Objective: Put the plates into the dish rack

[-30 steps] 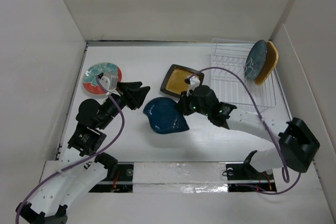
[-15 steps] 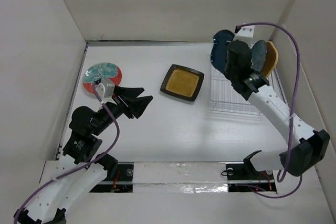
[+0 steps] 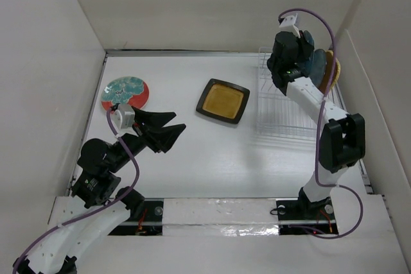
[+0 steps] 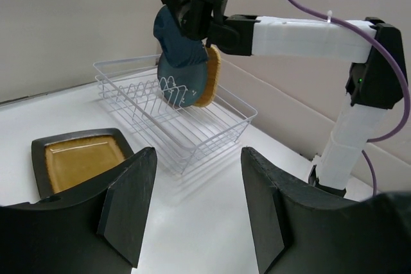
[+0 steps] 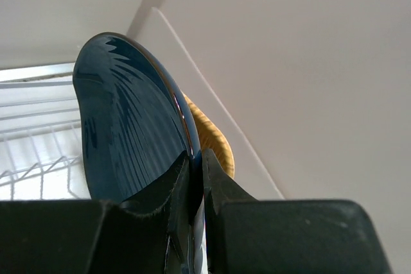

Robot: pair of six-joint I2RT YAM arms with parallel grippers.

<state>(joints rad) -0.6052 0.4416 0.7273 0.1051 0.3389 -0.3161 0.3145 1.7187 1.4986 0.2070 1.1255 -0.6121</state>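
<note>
The dark blue plate [image 5: 128,126] is gleaming under a glossy glaze, with fine ribbed lines catching the light. The right gripper [image 5: 196,158] is showing matt black plastic, slightly grainy. The orange plate [image 5: 212,139] is looking duller and rougher, perhaps unglazed, though little of it is showing. The dish rack [image 4: 192,126] is reading as thin wire under a smooth white coating. The mustard plate [image 4: 80,158] is shining, its black rim glossy. The left gripper [image 4: 198,155] is wearing the same matt black plastic. The table [image 4: 212,222] is looking smooth, white and faintly reflective. The purple cable [image 4: 302,4] is wearing a smooth sheath.
</note>
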